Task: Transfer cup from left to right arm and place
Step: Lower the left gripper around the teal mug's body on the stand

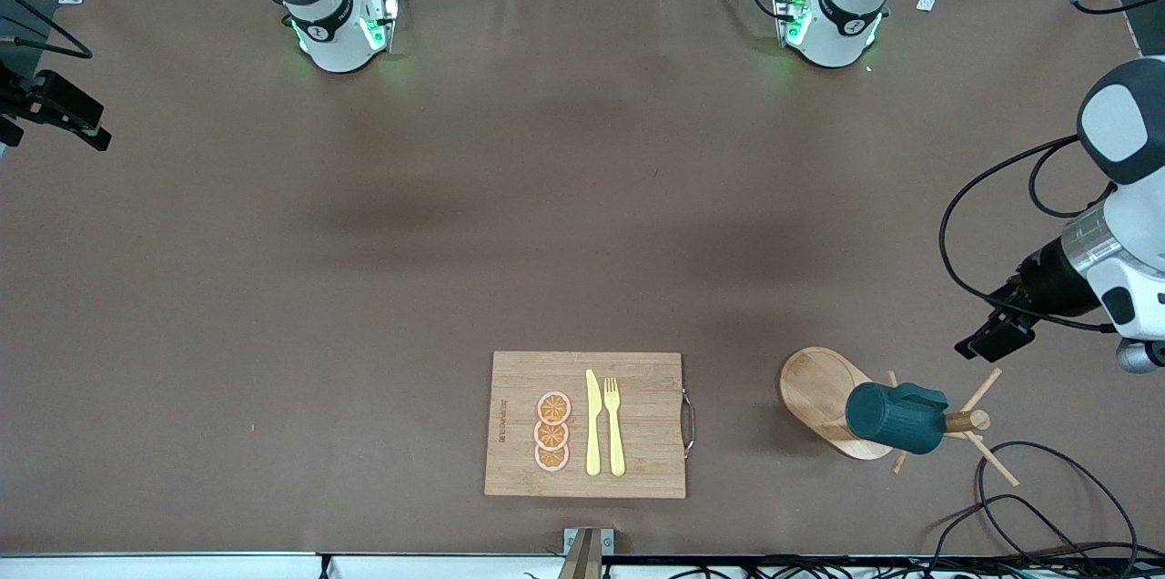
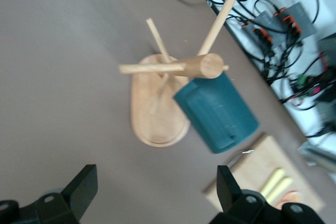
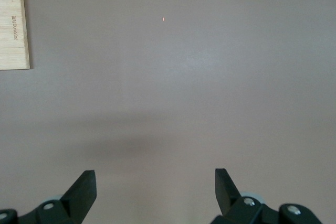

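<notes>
Nothing done yet: cup (image 1: 890, 416) hangs on rack (image 1: 833, 399), left gripper (image 2: 152, 192) and right gripper (image 3: 155, 187) both open, empty.

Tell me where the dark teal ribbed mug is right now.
The dark teal ribbed mug hangs on a peg of the wooden mug tree, above its oval base, beside the wooden cutting board toward the left arm's end of the table.
</notes>
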`<state>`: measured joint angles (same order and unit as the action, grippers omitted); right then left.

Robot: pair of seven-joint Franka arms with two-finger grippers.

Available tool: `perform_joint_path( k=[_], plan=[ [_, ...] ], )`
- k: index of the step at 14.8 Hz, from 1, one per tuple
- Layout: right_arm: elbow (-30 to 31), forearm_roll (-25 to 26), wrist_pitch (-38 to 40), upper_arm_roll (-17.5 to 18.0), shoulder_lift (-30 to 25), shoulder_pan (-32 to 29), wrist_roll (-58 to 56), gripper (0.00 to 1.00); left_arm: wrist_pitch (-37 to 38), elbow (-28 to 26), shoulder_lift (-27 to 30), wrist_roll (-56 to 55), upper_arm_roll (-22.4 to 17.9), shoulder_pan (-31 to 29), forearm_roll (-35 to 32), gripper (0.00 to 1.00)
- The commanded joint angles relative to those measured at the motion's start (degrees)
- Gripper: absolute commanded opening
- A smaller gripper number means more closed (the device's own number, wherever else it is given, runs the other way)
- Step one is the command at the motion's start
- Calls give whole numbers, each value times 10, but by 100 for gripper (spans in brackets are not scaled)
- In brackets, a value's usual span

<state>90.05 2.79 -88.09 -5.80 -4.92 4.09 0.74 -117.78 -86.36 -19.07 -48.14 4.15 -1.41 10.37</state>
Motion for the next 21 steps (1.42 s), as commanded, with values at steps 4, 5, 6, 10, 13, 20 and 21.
perform_joint_path(
  k=[4, 5, 6, 10, 13, 20, 21],
  plan=[
    [17, 6, -9, 4, -14, 0, -3, 100, -77, 23, -52, -79, 0, 1, 86, 100],
    [17, 6, -9, 4, -14, 0, -3, 100, -77, 47, -71, -99, 1, 1, 87, 100],
    [16, 6, -9, 4, -14, 0, -3, 100, -77, 55, -78, -124, 2, 2, 87, 100],
    [16, 6, -8, 4, -14, 0, -3, 100, -91, 54, -98, -152, 2, 1, 136, 100],
    [17, 6, -9, 4, -13, 0, -3, 100, -93, 54, -114, -153, 1, -2, 176, 100],
    [17, 6, -9, 4, -13, 0, -3, 100, -138, 54, -140, -145, 2, 4, 206, 100],
    [17, 6, -9, 4, -13, 0, -3, 100, -138, 54, -142, -145, 2, 6, 206, 100]
  ],
)
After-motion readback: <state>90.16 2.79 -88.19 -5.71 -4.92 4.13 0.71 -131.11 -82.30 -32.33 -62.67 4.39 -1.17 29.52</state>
